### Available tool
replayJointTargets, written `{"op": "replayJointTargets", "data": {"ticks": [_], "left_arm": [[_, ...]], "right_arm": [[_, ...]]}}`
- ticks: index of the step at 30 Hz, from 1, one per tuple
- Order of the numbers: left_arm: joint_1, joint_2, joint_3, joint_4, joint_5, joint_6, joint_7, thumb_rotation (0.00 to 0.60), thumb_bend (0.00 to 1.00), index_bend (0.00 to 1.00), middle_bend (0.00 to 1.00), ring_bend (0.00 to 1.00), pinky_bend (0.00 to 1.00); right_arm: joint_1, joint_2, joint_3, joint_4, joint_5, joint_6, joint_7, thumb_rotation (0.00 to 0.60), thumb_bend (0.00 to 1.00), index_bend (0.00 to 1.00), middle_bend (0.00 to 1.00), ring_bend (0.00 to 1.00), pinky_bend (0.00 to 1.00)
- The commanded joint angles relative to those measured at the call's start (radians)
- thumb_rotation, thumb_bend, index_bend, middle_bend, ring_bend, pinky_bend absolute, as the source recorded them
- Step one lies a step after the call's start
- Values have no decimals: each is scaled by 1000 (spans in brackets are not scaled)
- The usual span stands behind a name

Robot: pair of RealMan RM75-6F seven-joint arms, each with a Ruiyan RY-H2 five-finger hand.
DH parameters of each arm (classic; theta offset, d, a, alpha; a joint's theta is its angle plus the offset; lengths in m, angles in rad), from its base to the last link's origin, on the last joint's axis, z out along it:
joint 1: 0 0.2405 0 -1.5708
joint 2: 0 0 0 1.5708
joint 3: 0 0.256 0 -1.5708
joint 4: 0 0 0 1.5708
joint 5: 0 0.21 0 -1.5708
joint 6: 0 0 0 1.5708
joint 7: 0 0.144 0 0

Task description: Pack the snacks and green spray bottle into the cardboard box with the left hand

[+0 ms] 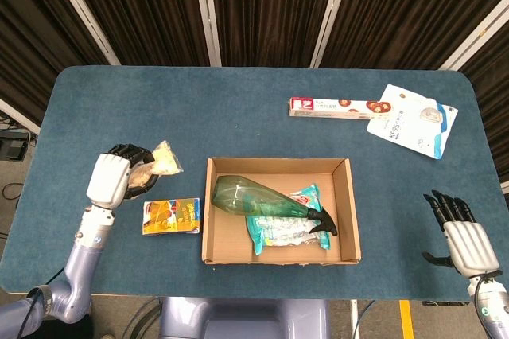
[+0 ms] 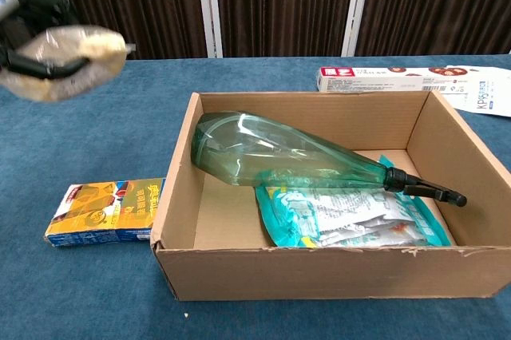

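My left hand grips a clear snack bag of pale, bready pieces, fingers wrapped round it, raised above the blue table to the left of the cardboard box; in the chest view the bag appears blurred at the upper left with dark fingers across it. On the table just beside the box's left wall lies an orange-and-blue snack box, flat, apart from the hand. Inside the cardboard box the green spray bottle lies on its side, its broad base toward the left rear corner and its black trigger head toward the right; it rests partly on a teal snack pouch lying on the box floor. At the far right of the table are a long red-and-white biscuit carton and, touching its right end, a white-and-blue packet. My right hand sits low at the table's right front edge, palm down, fingers apart, holding nothing.
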Motion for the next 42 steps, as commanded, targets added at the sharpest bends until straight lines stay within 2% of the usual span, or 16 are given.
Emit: {"op": "replayJointTargets", "data": {"ticks": [1, 6, 9, 10, 12, 14, 16, 17, 19, 23, 27, 32, 37, 42], "left_arm": [[-34, 34, -45, -134, 28, -9, 48, 600, 822, 778, 561, 429, 431], [-138, -66, -63, -181, 26, -121, 127, 600, 797, 769, 556, 430, 430], [-196, -156, -70, -158, 28, -168, 147, 600, 657, 741, 536, 422, 427], [-216, -188, -68, -145, 28, -187, 149, 600, 561, 699, 513, 415, 424], [-248, -237, -58, -124, 19, -233, 156, 600, 364, 516, 426, 368, 404], [-265, -258, -42, -119, 1, -277, 165, 600, 139, 146, 210, 221, 341], [-271, -248, -22, -129, -28, -323, 191, 600, 29, 0, 48, 82, 281], [-272, -237, -16, -139, -46, -345, 208, 600, 8, 0, 10, 36, 259], [-271, -211, -6, -173, -87, -386, 215, 600, 0, 0, 0, 1, 232], [-263, -129, -6, -261, -136, -431, 182, 600, 0, 0, 0, 0, 211], [-249, -63, -2, -321, -136, -432, 146, 600, 0, 0, 0, 0, 197], [-206, 77, 18, -426, -112, -417, 73, 600, 0, 0, 0, 0, 191], [-124, 268, 80, -493, -49, -374, -50, 600, 0, 0, 0, 0, 192], [-49, 366, 161, -438, -9, -344, -148, 598, 0, 0, 0, 0, 170]], "right_arm": [[-3, 5, -5, -6, -17, 10, 7, 600, 1, 0, 0, 0, 0], [-8, 11, -11, -9, -42, 29, 25, 600, 2, 0, 0, 0, 0], [-13, 17, -10, -6, -49, 43, 42, 600, 2, 0, 0, 0, 0], [-15, 20, -10, -5, -49, 47, 51, 600, 2, 0, 0, 0, 0], [-18, 25, -6, 0, -46, 54, 70, 600, 2, 0, 0, 0, 0], [-20, 29, -4, 7, -42, 56, 88, 600, 2, 0, 0, 0, 0], [-20, 31, -3, 13, -40, 55, 100, 600, 2, 0, 0, 0, 0], [-20, 32, -3, 15, -39, 53, 104, 600, 2, 0, 0, 0, 0], [-20, 34, -4, 20, -36, 50, 110, 600, 2, 0, 0, 0, 0], [-20, 33, -5, 26, -35, 47, 111, 600, 2, 0, 0, 0, 0], [-23, 29, -8, 20, -43, 54, 90, 600, 2, 0, 0, 0, 0], [-25, 21, -13, 12, -51, 58, 60, 600, 3, 0, 0, 0, 0], [-23, 16, -14, 6, -50, 51, 42, 600, 3, 0, 0, 0, 0], [-22, 14, -14, 2, -51, 51, 33, 600, 3, 0, 0, 0, 0]]}}
